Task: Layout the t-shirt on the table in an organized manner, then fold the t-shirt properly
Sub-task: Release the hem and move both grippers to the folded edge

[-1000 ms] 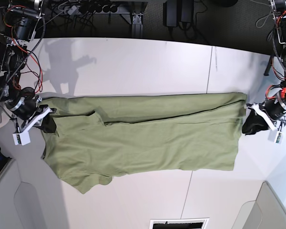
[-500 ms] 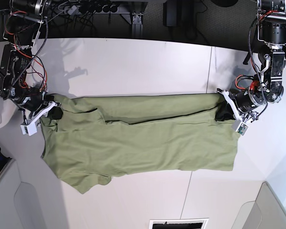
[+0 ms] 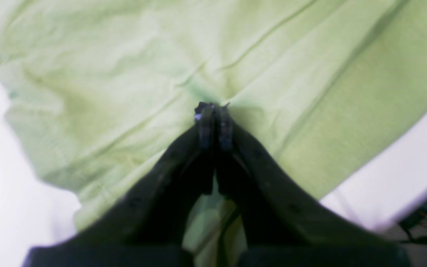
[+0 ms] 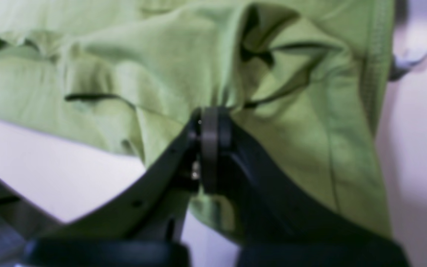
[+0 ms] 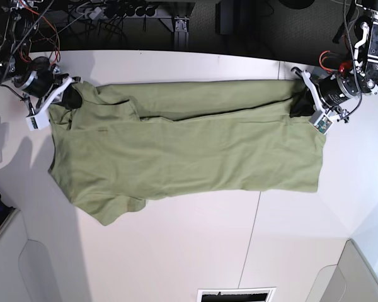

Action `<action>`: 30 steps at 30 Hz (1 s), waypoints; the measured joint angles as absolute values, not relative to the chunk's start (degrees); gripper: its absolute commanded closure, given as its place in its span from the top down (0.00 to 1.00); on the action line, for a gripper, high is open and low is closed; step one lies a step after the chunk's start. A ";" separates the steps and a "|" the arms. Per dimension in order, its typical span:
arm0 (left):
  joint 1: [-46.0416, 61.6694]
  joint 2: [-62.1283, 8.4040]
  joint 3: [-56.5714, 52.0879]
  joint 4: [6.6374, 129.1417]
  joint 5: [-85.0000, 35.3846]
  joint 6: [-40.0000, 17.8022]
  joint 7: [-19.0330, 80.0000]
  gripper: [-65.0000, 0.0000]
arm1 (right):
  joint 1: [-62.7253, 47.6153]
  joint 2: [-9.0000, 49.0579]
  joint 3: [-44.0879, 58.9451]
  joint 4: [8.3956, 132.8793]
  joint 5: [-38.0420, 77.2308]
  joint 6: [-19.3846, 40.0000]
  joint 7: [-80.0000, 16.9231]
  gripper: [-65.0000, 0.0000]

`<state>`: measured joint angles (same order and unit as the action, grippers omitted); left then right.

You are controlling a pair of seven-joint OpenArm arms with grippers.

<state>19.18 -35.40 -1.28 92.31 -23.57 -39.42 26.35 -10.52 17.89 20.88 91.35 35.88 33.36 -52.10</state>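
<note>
Base view: shirt stretched between two pincers

Base view shows the shirt (image 5: 189, 148) spread lengthwise across the white tabletop (image 5: 176, 251), its far edge held at both ends. The left pincer (image 5: 300, 104) grips the hem-side far corner; the right pincer (image 5: 68, 95) grips the far corner at the shoulder end. A sleeve lies flat at the shirt's near corner on the right pincer's side. A long fold runs just inside the far edge. Left wrist view: pincer (image 3: 215, 111) pressed together on cloth, creases radiating from the pinch. Right wrist view: pincer (image 4: 209, 118) clamped on bunched fabric beside a ribbed edge.
</note>
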 measured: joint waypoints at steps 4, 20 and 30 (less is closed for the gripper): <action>22.46 -35.35 -2.92 96.40 -22.92 -39.44 27.68 0.02 | -13.80 18.37 20.97 94.43 35.38 33.12 -52.23 0.00; 24.34 -35.27 -7.18 99.26 -28.58 -39.44 28.64 0.38 | -16.14 18.39 28.21 98.74 40.29 33.23 -53.95 0.00; 18.85 -36.07 -19.79 101.36 -38.92 -39.42 31.27 0.53 | -4.51 18.26 29.15 98.63 33.39 32.56 -46.54 0.42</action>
